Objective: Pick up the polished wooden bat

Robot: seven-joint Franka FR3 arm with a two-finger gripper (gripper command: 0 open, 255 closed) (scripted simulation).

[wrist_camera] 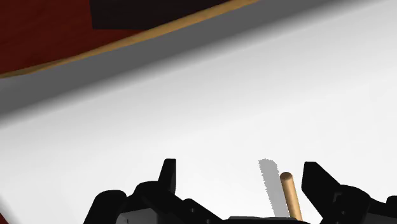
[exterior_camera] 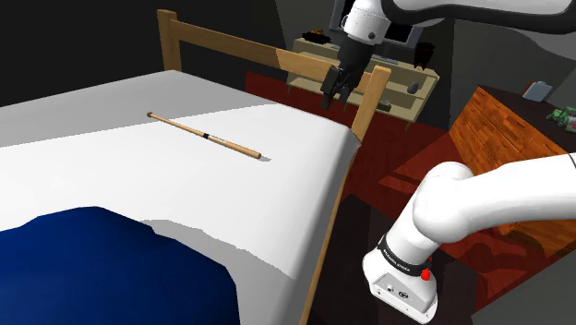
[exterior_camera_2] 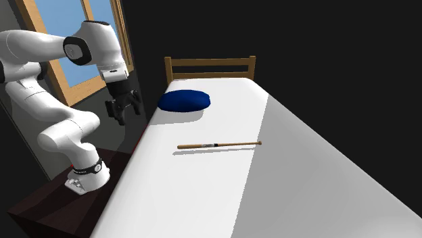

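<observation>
While the bat lies on the white bed, the gripper hovers released.

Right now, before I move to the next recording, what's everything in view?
bed: one, light wood frame and white sheet, mid-scene
bat: one, light brown with dark band, flat on the bed's sheet
cushion: one, dark blue, on the sheet near an end board
window: one, wood-framed, blue panes, second exterior view's upper left
shelf: one, pale, beyond the bed
cabinet: one, reddish-brown, shoulder view's right
arm: one, white, dark joints, beside the bed
tool: one, black, open, in the air by the bed's edge, apart from the bat
</observation>
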